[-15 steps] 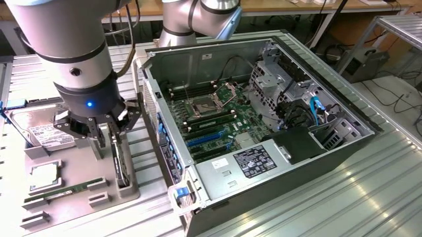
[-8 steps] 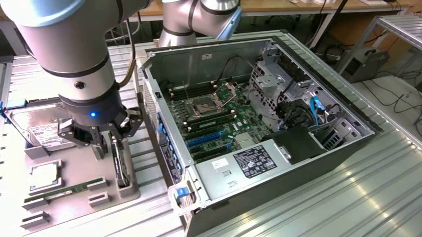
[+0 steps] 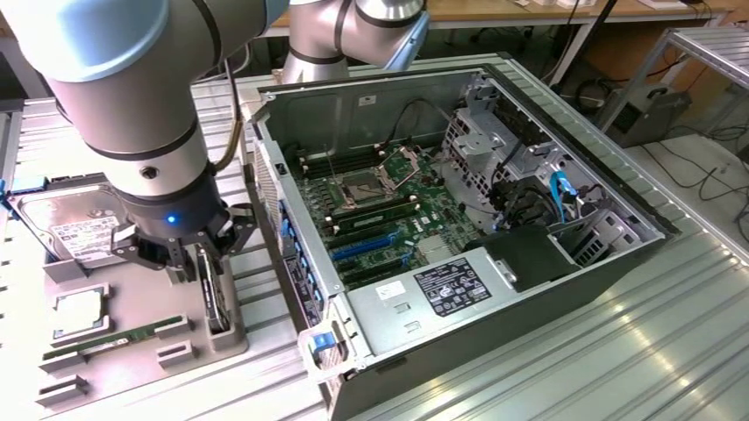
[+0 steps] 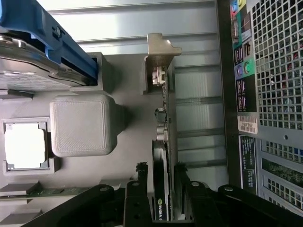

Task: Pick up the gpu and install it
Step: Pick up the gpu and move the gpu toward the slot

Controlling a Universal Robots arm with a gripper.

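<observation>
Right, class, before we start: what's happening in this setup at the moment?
A single robot arm holds its gripper low over the gpu, which stands on edge in a grey parts tray. The jaws are open, with one finger on each side of the card, so it is not gripped or lifted yet. The open computer case sits beside the tray, on the exterior view's right, with its motherboard exposed.

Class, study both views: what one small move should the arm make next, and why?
Probably close the end effector. Its black fingers stand open on either side of the flat black graphics card with a silver bracket, which stands on edge in the grey tray, not yet gripped.
</observation>
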